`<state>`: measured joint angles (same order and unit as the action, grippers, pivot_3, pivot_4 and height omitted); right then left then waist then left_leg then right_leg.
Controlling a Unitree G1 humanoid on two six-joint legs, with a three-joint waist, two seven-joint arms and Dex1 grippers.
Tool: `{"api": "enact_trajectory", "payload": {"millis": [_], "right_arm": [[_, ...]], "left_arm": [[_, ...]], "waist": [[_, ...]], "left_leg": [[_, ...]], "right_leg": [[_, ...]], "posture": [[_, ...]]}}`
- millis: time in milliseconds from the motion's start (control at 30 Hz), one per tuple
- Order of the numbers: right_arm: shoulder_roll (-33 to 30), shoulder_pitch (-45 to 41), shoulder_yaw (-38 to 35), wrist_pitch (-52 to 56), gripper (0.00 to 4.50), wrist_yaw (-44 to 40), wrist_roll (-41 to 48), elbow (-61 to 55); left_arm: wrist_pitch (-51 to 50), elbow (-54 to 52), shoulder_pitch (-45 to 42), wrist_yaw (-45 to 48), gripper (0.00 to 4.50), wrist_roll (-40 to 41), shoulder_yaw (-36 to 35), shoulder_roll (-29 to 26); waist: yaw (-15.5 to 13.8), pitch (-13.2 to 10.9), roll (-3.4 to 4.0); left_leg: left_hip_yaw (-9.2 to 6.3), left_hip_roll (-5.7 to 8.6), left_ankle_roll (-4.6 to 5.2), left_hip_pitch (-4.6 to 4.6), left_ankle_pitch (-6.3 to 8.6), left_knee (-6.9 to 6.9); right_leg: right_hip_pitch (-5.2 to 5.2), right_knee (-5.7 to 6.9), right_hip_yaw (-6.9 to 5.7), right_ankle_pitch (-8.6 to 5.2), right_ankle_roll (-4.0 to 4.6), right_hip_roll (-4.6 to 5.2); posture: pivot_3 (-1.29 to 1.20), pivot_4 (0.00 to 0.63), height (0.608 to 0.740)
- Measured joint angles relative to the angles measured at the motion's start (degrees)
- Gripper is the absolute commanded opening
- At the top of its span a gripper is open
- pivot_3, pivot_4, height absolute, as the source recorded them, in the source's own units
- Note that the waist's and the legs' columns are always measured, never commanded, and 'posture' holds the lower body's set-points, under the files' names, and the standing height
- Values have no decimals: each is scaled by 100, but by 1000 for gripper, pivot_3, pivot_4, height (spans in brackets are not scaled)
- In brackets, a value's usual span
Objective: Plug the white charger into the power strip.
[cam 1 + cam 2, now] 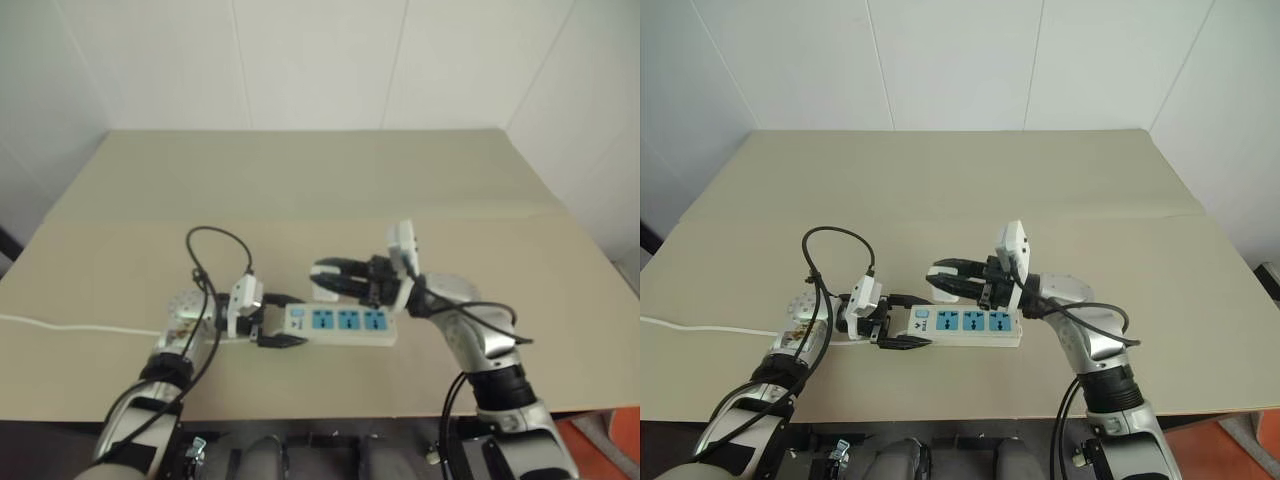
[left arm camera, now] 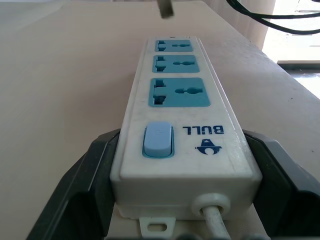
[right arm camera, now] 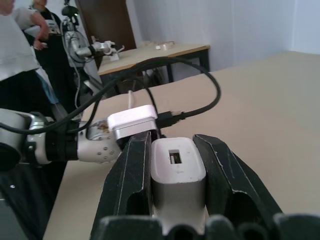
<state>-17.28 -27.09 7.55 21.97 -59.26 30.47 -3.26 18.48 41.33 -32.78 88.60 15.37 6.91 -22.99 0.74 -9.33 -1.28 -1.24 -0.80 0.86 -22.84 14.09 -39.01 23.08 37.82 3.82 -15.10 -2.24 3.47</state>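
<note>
The power strip (image 1: 345,322) lies on the tan table, a long white bar with three blue socket faces. Its switch end (image 2: 158,140) sits between the black fingers (image 2: 95,165) of my left gripper (image 1: 272,322), which is shut on the strip from both sides. My right gripper (image 1: 328,278) hovers just above the strip, pointing left, shut on the white charger (image 3: 177,172). The charger (image 1: 943,288) hangs over the strip's left half. One of its metal prongs (image 2: 165,7) shows above the far sockets.
A thin white cord (image 1: 70,327) runs left across the table (image 1: 300,180). Black cables (image 1: 215,250) loop over my left wrist. The table's front edge is close below the strip. In the right wrist view, people (image 3: 20,55) and another table (image 3: 150,52) stand in the background.
</note>
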Motion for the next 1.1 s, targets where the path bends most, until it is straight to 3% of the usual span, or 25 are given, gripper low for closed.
{"api": "enact_trajectory", "payload": {"millis": [233, 1100], "right_arm": [[246, -6, 104, -432, 1118, -220, -119, 451], [264, -376, 94, -1472, 1118, -1076, -590, 1874]], "left_arm": [[-4, -1, 0, -8, 3279, -1, 2, 6], [-128, -111, 35, -5, 3279, 2, -11, -25]], "waist": [[-3, 0, 0], [9, 0, 0]], "left_leg": [[-1, 0, -1, 0, -1, -1], [-1, -2, -1, 0, 0, 1]], "right_leg": [[-1, 1, -1, 0, 0, -1], [1, 0, -1, 0, 0, -1]], "posture": [[0, 150, 740], [0, 150, 740]]}}
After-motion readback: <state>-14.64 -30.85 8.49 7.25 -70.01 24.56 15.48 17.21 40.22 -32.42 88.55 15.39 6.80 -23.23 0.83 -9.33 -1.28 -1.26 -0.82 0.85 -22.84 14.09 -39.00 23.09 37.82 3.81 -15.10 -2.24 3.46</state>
